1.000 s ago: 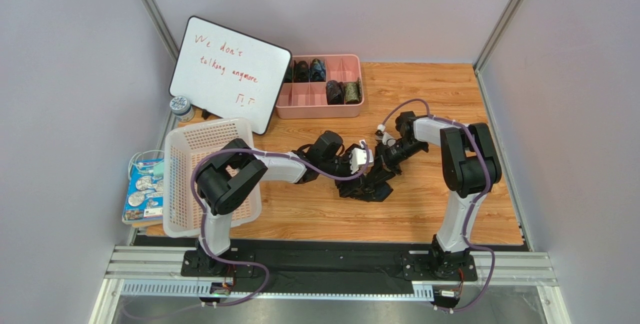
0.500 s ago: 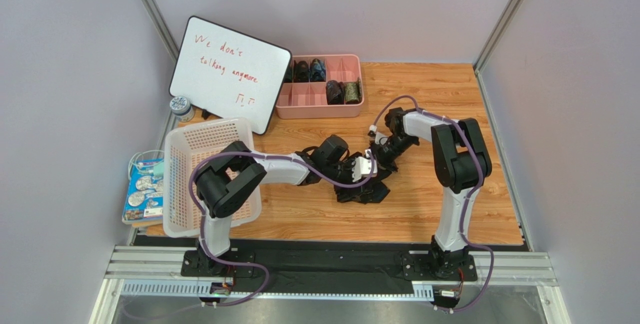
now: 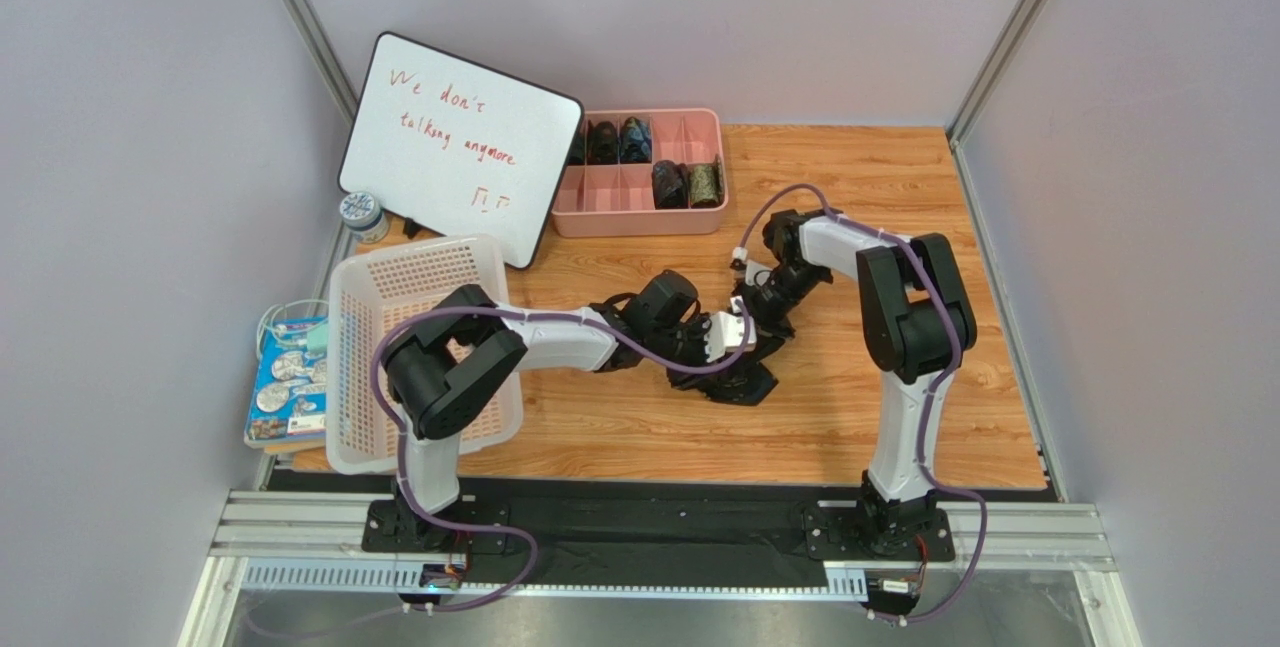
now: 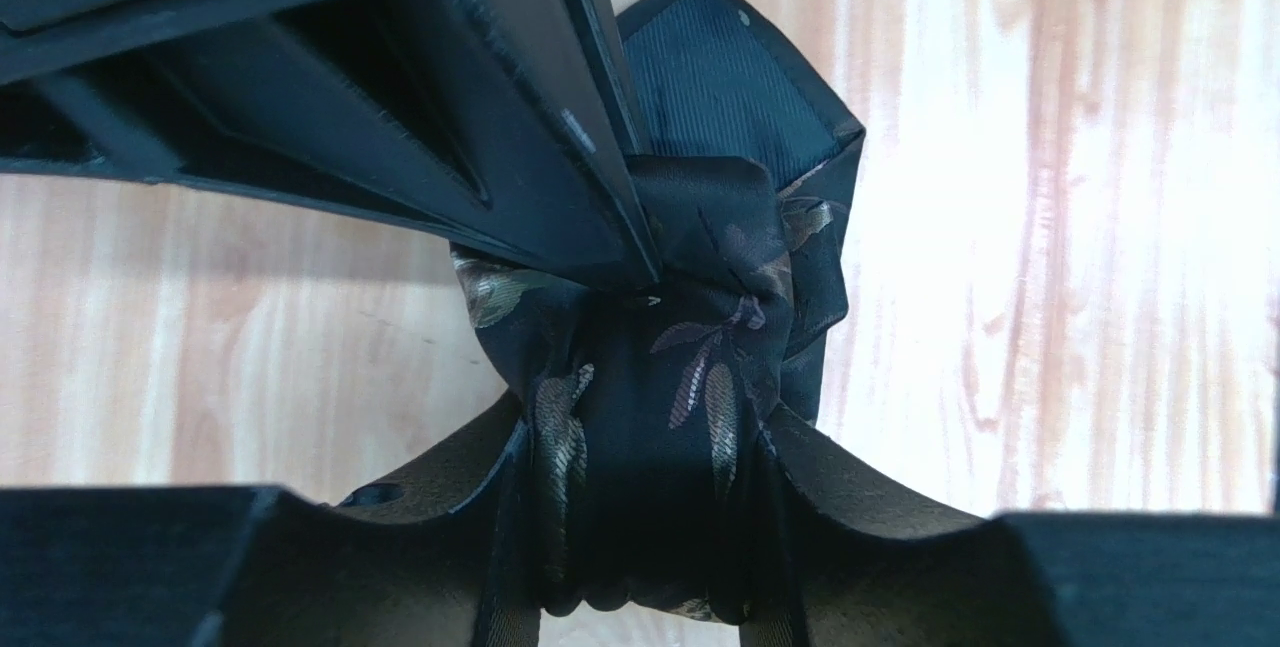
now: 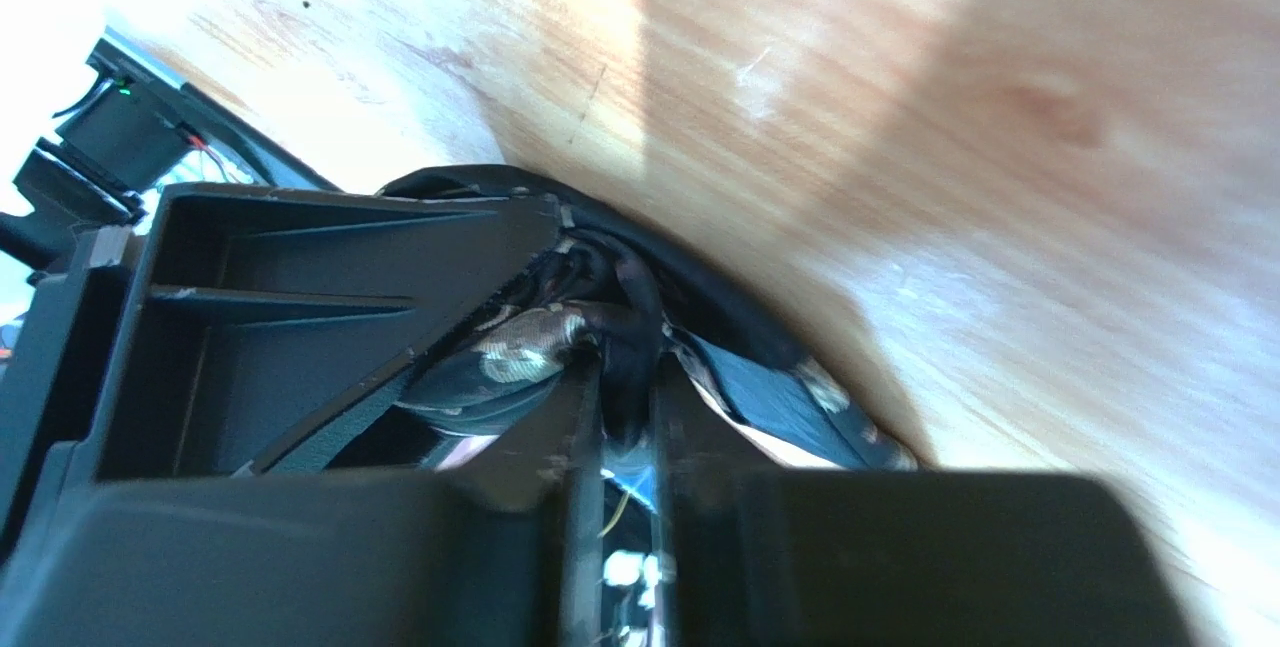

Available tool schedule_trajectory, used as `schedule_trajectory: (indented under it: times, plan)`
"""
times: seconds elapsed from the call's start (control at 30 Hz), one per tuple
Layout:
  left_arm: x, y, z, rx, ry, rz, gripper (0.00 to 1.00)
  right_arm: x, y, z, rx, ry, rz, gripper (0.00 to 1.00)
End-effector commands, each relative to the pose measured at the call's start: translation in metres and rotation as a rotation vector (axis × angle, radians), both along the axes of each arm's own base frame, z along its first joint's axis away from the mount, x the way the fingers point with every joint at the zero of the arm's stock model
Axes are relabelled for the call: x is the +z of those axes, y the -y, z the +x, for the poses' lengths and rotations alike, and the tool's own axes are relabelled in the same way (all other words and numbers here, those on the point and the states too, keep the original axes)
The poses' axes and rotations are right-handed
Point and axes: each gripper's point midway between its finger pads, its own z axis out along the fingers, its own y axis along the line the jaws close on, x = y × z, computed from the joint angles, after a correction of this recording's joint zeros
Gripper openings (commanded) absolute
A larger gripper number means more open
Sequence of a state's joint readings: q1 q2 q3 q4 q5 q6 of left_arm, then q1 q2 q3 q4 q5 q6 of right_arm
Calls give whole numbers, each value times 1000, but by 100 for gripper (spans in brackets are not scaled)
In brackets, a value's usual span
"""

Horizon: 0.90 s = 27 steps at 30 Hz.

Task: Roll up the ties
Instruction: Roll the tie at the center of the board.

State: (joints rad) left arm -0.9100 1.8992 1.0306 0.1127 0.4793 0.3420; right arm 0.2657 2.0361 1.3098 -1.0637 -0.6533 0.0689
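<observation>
A dark necktie (image 3: 732,376) with a pale leaf pattern lies bunched at the middle of the wooden table. In the left wrist view my left gripper (image 4: 646,527) is shut on the tie's (image 4: 706,302) gathered bundle. My right gripper (image 3: 760,302) meets it from the far right. In the right wrist view the right gripper (image 5: 619,377) is shut on a thin fold of the tie (image 5: 511,355), its fingers almost touching. The right gripper's finger presses on the bundle from above in the left wrist view. Several rolled ties (image 3: 670,184) sit in the pink divided tray (image 3: 639,218).
A whiteboard (image 3: 458,145) with red writing leans at the back left. A white perforated basket (image 3: 368,332) stands at the left, next to my left arm. A blue picture book lies left of it. A small tin (image 3: 361,212) sits by the whiteboard.
Both grippers have stayed together over the tie. The right gripper turned in place; the tie bundle tightened and shifted slightly left.
</observation>
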Motion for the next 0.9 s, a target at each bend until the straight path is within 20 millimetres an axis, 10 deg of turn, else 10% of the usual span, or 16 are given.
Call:
schedule_trajectory:
  times: [0.0, 0.2, 0.43, 0.87]
  plan:
    - [-34, -29, -3, -23, 42, 253, 11, -18, 38, 45, 19, 197, -95, 26]
    - [-52, -44, -23, -59, -34, 405, 7, 20, 59, 32, -109, 160, 56, 64]
    - [-55, -42, -27, -51, -82, 410, 4, 4, 55, 24, -211, 176, 149, 98]
    - [-56, -39, -24, -6, -159, 384, 4, -23, 22, 28, -308, 203, 204, 99]
